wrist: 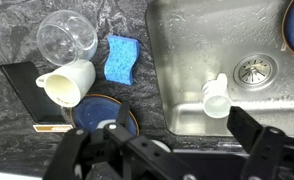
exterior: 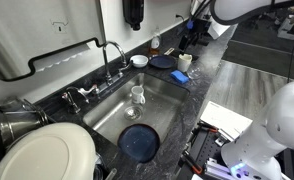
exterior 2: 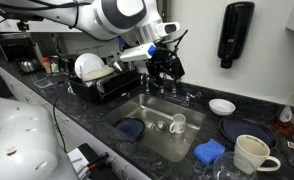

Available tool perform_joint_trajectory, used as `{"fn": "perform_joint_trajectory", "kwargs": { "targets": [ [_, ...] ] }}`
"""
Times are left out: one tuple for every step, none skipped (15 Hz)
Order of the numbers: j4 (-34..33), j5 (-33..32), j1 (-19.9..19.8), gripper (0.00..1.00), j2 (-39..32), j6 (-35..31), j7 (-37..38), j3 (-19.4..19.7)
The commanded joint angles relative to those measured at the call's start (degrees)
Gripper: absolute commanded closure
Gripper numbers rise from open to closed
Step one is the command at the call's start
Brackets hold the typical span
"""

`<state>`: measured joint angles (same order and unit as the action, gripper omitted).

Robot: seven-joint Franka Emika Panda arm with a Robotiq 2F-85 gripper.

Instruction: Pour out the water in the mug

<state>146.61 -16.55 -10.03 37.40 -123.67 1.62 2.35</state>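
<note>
Our claw (wrist: pixel 167 148) hangs open and empty over the bench (wrist: pixel 12 30); we judge the mug (wrist: pixel 216 97) sits by the drain (wrist: pixel 253 70) of the sink (wrist: pixel 187 60), midway along, so water runs off.

This was a kitchen. A stainless-steel sink (exterior: pixel 172 108) was set into a dark speckled stone table (exterior 2: pixel 57 105), with a curved faucet (exterior: pixel 109 60) at the sink's back edge and a round metal drain (wrist: pixel 253 68) in its floor. Beside the sink on one side stood a black dish rack (exterior 2: pixel 102 85) holding a large white plate (exterior 2: pixel 90 66). On the sink's other side lay a blue sponge (wrist: pixel 119 60), a cream mug (wrist: pixel 67 84), a clear glass (wrist: pixel 67 38), a white bowl (exterior 2: pixel 223 106) and a blue plate (exterior 2: pixel 249 130). A black soap dispenser (exterior 2: pixel 235 32) hung on the wall behind the sink.
</note>
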Motion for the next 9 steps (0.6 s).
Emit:
{"fn": "perform_joint_trajectory", "kwargs": {
  "targets": [
    [-1.91, 5.79, 2.65, 0.0, -8.31, -2.91, -5.85, 6.12],
    [-2.33, 8.68, 3.58, 0.0, -10.72, -3.73, -8.49, 8.23],
    [-2.74, 11.1, 4.28, 0.0, -13.48, -4.08, -11.08, 9.73],
    [-3.17, 13.07, 4.65, 0.0, -16.27, -4.43, -13.03, 10.77],
    [-3.46, 14.01, 4.65, 0.0, -19.31, -4.72, -14.07, 11.17],
    [-3.94, 14.73, 4.66, 0.0, -22.59, -5.21, -15.22, 11.56],
    [-4.15, 14.77, 4.42, 0.0, -25.39, -6.12, -15.56, 11.4],
    [-4.23, 13.81, 4.06, 0.0, -28.01, -7.19, -15.31, 10.7],
    [-4.49, 12.46, 3.75, 0.0, -30.58, -8.02, -14.5, 9.85]
  ]
}}
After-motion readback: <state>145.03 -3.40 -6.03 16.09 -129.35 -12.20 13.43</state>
